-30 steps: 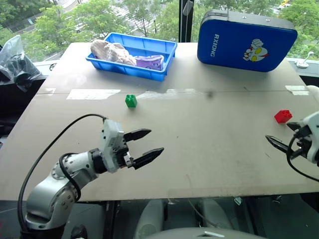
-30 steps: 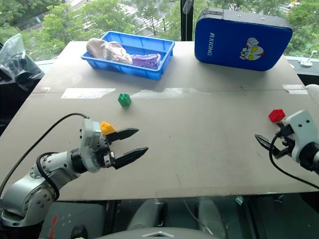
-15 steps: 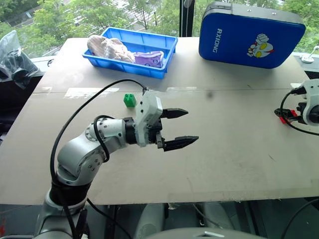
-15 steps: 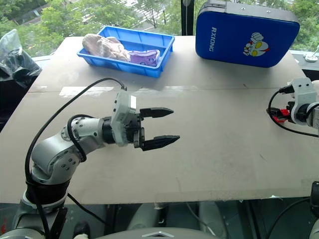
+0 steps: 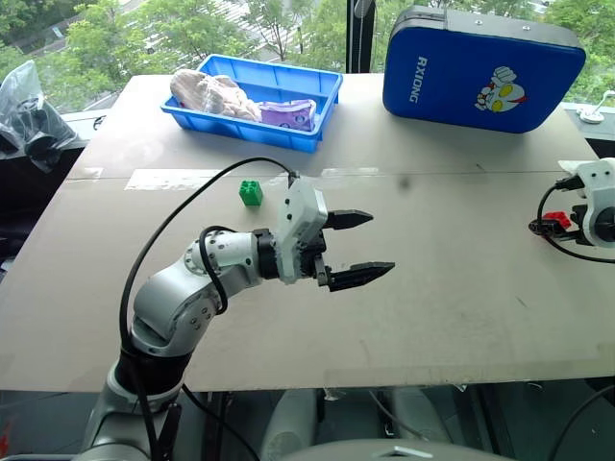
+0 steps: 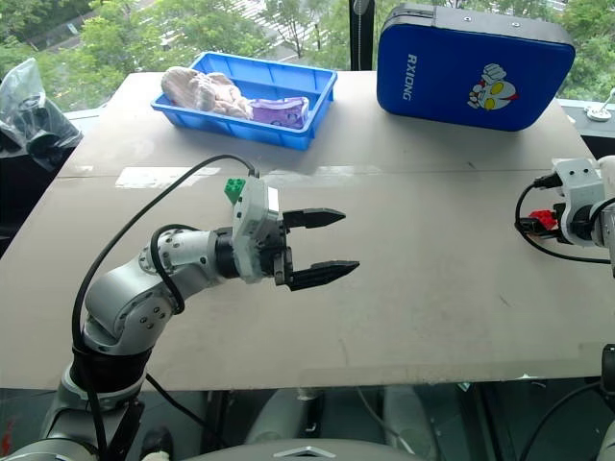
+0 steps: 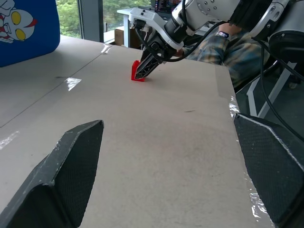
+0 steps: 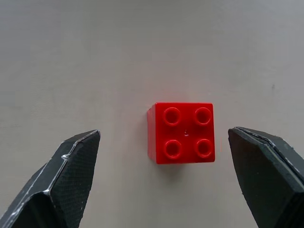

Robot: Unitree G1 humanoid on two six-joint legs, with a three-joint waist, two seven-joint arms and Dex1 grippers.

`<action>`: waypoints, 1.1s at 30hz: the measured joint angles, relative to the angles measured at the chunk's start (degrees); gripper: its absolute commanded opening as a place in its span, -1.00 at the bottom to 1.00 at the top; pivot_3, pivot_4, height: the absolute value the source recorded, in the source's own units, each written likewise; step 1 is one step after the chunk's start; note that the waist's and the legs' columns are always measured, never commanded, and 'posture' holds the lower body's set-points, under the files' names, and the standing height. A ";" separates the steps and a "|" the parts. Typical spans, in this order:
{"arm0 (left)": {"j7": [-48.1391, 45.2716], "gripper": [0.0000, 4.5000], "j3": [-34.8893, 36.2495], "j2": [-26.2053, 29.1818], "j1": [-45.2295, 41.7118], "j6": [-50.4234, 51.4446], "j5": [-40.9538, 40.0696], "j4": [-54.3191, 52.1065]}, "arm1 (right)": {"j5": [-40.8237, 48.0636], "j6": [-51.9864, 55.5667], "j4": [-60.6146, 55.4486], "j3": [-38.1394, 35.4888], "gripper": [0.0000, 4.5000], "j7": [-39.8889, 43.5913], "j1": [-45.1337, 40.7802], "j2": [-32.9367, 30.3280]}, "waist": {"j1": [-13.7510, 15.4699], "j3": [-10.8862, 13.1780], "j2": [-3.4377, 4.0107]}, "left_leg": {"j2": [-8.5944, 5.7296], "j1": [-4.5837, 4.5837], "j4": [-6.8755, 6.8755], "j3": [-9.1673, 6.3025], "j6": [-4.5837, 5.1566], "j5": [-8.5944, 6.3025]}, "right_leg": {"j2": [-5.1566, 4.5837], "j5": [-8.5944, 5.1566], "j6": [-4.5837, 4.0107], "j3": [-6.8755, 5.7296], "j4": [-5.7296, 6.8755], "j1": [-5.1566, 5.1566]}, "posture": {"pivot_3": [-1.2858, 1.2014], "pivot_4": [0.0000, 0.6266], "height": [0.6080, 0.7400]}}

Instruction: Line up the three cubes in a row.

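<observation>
The cube [image 8: 181, 132] between the right gripper's black fingers [image 8: 59, 180] is plain red. Beyond the left gripper [image 5: 358, 248] sit a green cube [image 5: 251, 193], a blue tray [image 5: 322, 97] and a blue case [image 5: 452, 67] bearing a cartoon figure.

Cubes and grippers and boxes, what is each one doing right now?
red cube: studs up on the table, between open fingers, not gripped.
green cube: sitting alone on the table, untouched.
right gripper: open, poised over the red cube.
left gripper: open, holding nothing, above the table.
blue tray: upright, with bagged things inside.
blue case: closed.
</observation>
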 measured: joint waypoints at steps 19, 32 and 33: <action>2.48 1.00 0.22 -0.56 -0.01 0.42 -0.50 -0.14 | -2.05 -3.00 3.09 -2.21 0.75 -4.17 0.46 3.10 | 0.01 0.00 0.00 | 0.00 0.00 0.05 0.01 0.00 0.00 | 0.00 0.00 0.00 0.00 0.04 0.01 | 0.03 -0.52 1.00; 4.05 1.00 2.22 -0.21 0.25 2.27 -2.70 -1.53 | -0.61 -7.88 -0.27 -3.45 -0.43 0.75 4.02 2.93 | -0.03 -0.01 -0.02 | 0.00 0.02 0.14 -0.03 0.01 0.00 | 0.02 0.00 0.00 -0.03 0.08 0.07 | 0.03 -0.52 1.00; 4.21 1.00 2.44 -0.05 0.32 2.64 -2.82 -1.74 | 0.45 -8.50 -2.45 -3.46 -0.43 2.70 5.24 2.88 | -0.02 -0.01 -0.02 | 0.00 0.02 0.14 -0.05 0.01 0.00 | 0.02 0.00 0.00 -0.03 0.08 0.07 | 0.03 -0.52 1.00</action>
